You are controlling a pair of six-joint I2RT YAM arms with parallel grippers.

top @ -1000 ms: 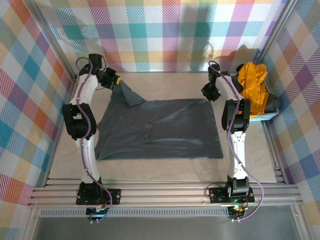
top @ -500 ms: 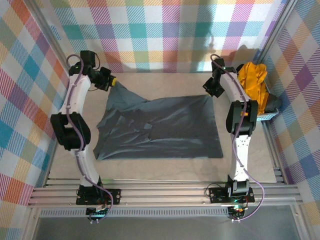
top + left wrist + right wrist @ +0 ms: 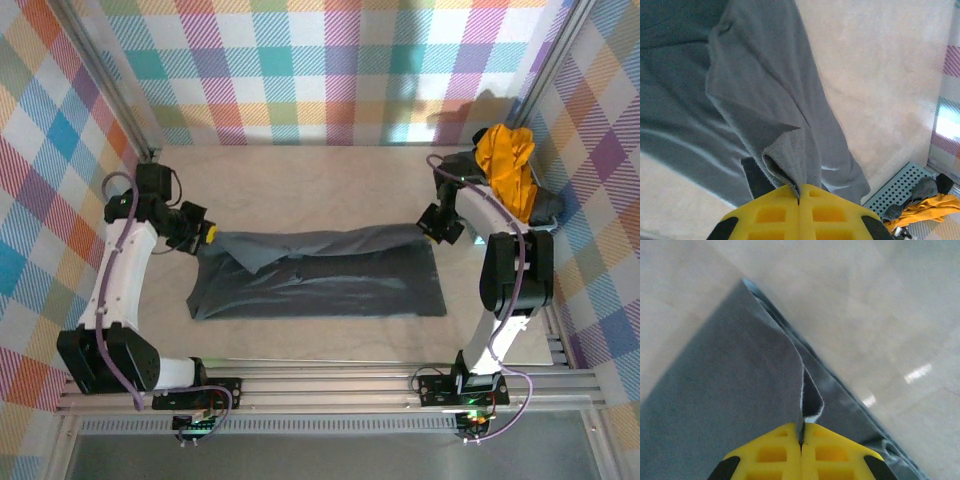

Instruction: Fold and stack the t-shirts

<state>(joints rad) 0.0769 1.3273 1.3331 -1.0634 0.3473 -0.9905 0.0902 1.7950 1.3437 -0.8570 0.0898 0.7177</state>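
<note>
Pinching one grey t-shirt are both left gripper and right gripper.

The bare beige table gives open passage between the checked back wall and the dark slate-grey cloth t-shirt. The shirt spans the middle from the left gripper to the right gripper, and both clamp its lifted far edge. A bare strip runs along the near edge. A light blue perforated plastic basket heaped with a mustard-yellow cloth shirt blocks the far right corner.
</note>
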